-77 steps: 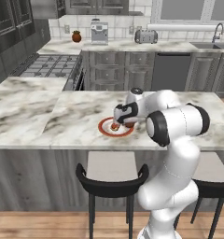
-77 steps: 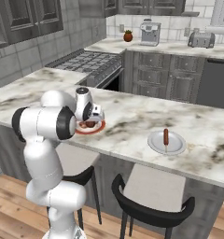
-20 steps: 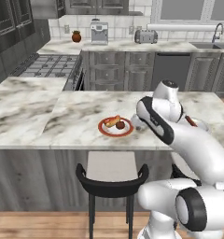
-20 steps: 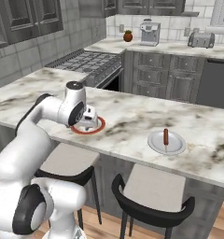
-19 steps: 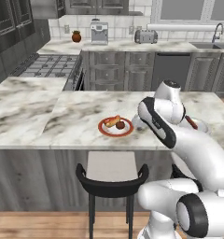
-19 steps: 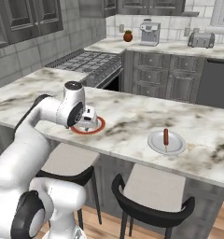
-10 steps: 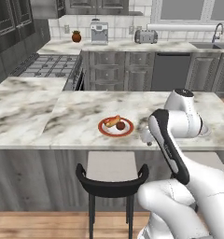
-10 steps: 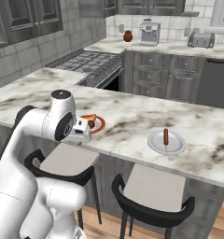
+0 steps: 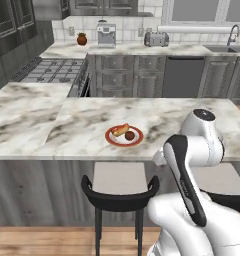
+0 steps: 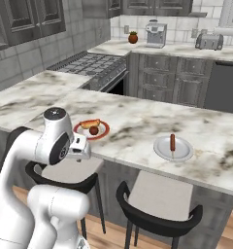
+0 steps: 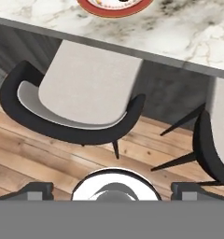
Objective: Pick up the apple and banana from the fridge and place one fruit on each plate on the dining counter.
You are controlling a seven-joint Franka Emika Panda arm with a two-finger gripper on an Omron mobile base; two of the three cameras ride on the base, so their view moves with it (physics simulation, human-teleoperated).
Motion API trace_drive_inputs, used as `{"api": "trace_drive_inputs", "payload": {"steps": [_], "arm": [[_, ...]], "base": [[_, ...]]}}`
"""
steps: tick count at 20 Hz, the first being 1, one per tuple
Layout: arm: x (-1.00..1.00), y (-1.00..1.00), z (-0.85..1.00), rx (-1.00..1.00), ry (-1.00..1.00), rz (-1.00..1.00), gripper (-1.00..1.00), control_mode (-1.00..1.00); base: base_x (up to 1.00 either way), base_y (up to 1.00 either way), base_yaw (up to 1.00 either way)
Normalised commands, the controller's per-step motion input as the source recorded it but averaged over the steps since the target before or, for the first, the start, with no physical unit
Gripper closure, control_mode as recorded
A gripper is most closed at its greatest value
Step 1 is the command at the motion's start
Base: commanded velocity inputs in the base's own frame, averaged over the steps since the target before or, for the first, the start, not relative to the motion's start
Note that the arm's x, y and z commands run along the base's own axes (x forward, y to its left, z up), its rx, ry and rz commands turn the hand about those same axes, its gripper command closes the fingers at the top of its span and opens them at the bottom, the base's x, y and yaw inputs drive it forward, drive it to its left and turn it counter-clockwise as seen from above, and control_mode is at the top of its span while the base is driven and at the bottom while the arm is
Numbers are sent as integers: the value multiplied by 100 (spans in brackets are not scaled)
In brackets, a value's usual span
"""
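The apple (image 9: 129, 135) lies on the red-rimmed plate (image 9: 124, 136) on the dining counter (image 9: 82, 122), touching or just beside a hot-dog-like roll (image 9: 120, 130) on the same plate. The claw (image 11: 112, 188) hangs off the counter's near edge, above the level of its top, fingers spread fully apart and holding nothing; the apple sits beyond and below it. A dark bar stool (image 11: 81, 95) with a pale seat stands directly beneath the claw. Farther along the counter, the pale plate (image 10: 173, 148) carries a thin red-brown stick (image 10: 172, 142).
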Motion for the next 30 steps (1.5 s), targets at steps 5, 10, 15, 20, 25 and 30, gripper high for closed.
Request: {"api": "trace_drive_inputs", "payload": {"steps": [5,10,15,20,25,30], "arm": [[-4,2,0,-1,0,-1,-100,100],[0,0,0,0,0,0,-100,100],[0,0,0,0,0,0,-100,100],[0,0,0,0,0,0,-100,100],[0,0,0,0,0,0,-100,100],[0,0,0,0,0,0,-100,100]], "base": [[-39,-1,-6],[-90,-40,-23],[-10,-91,-30],[14,-100,-26],[49,-100,-27],[53,-100,-21]]}}
